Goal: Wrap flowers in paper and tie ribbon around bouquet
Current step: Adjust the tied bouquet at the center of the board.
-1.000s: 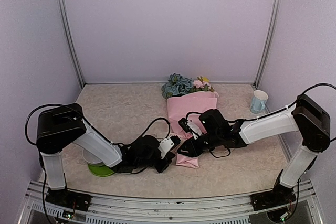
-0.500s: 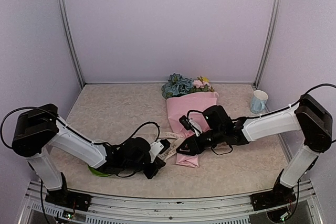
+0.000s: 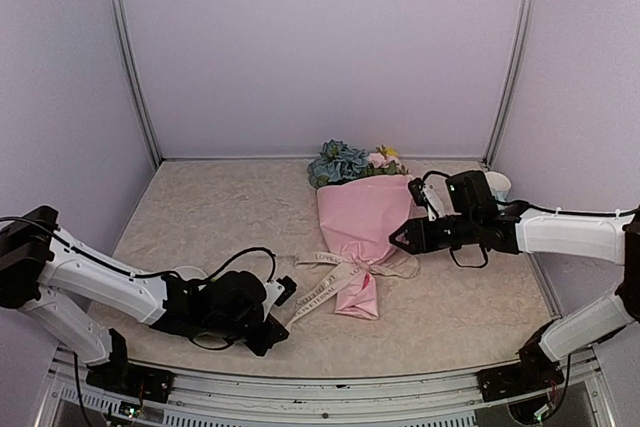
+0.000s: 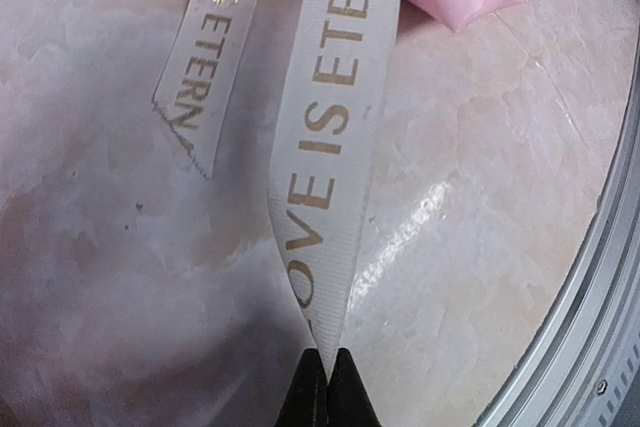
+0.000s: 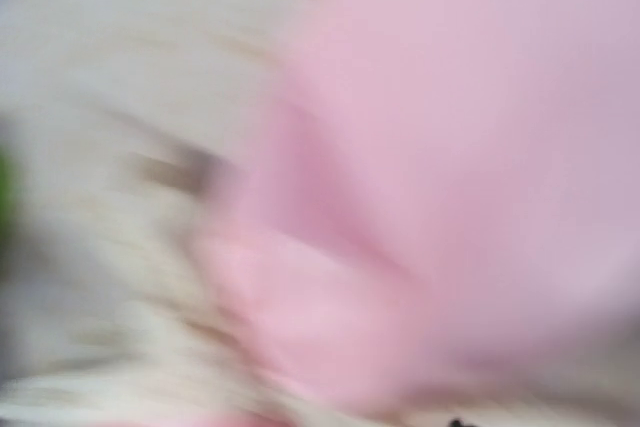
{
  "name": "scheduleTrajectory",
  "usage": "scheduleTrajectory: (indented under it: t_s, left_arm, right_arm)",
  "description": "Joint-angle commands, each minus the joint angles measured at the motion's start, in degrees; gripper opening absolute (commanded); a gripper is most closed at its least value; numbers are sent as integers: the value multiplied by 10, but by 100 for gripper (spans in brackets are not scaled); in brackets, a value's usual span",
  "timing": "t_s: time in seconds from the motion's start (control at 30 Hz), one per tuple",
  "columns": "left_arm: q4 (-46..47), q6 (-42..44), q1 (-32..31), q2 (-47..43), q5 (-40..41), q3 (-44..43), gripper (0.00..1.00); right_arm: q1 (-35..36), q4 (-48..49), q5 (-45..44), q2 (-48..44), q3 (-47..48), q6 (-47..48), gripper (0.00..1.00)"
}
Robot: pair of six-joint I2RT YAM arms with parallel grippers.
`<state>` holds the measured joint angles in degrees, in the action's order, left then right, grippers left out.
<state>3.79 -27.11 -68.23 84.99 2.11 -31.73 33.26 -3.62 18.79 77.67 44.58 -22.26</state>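
While left pincer [image 4: 326, 379] clamps ribbed cream ribbon [image 4: 340, 97] | right pincer [image 3: 399, 240] state unclear | bouquet [image 3: 360, 227] cone-shaped

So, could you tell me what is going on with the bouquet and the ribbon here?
The bouquet, flowers wrapped in pink paper, lies on the table. The left gripper is shut on one end of the cream ribbon, which runs to the cone's narrow end; the other end lies loose beside it. The right gripper is at the cone's right edge, apparently holding nothing; its wrist view is blurred.
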Motion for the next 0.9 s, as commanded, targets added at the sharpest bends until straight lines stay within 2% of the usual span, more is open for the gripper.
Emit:
scheduleTrajectory:
  t_s: [0.0, 0.23, 0.37, 0.4, 0.57, 0.6, 0.67, 0.7, 0.8, 0.87]
  left_arm:
    - [-62, -59, -2, -34, -18, 20, 0]
    - [-83, -90, -3, -42, -25, 35, 0]
    - [-78, -66, -19, -47, -10, 29, 0]
    - [-80, -57, -35, -52, 9, 21, 7]
    - [-60, 1, -118, -126, 223, 11, 94]
    - [-37, 24, -120, -145, 248, 15, 98]
    - [34, 82, -118, -175, 284, 31, 99]
    - [119, 106, -117, -192, 318, 48, 99]
    - [308, 97, -109, -220, 456, 101, 99]
    - [422, 139, -76, -210, 450, 133, 97]
  right_arm:
    - [-33, -76, -103, -3, -54, -4, 55]
    - [-44, -45, -80, 32, -76, 11, 60]
    - [-52, -9, -59, 51, -87, 15, 59]
    - [-52, -5, -57, 58, -86, 18, 59]
    - [-57, 22, -51, 78, -81, 26, 56]
    - [-59, 29, -44, 83, -79, 27, 55]
    - [-61, 31, -36, 91, -73, 33, 54]
    - [-61, 31, -34, 91, -70, 36, 54]
    - [-62, 31, -31, 77, -75, 53, 57]
    - [-65, 35, -22, 55, -84, 66, 64]
